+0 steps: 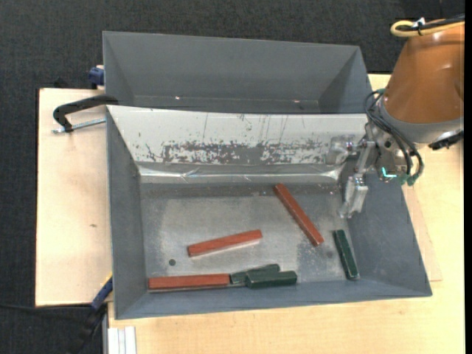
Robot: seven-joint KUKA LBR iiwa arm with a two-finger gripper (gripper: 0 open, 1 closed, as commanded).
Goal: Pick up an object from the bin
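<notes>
- The grey bin [221, 72] stands on a pale wooden worktop [70, 198]. A dark carpet-like floor [44, 21] lies beyond it at the top of the view.
- The bin's floor is scuffed and speckled, and its far wall is scratched bare in a band.
- The arm comes in from the right under an orange cover [428, 72]. Its pincer [355, 198] hangs by the bin's right wall, near the far right corner of the floor.
- I cannot tell whether the pincer is released or clenched. Nothing shows in its grasp.
- Nearest it is a green bar [345, 254], just below it in the view, by the foot of the right wall. Its long axis runs nearly straight from far to near, with the near end leaning slightly right.
- Just left of the pincer lies a slanted orange bar [299, 214]. It points from the far wall's foot down and right, and ends close to the green bar's top without touching it.
- A second orange bar [224, 243] lies mid-floor, nearly crosswise, with its right end a little higher.
- Along the near wall a red-brown bar [189, 282] lies level. Dark green pieces [262, 276] lie at its right end.
</notes>
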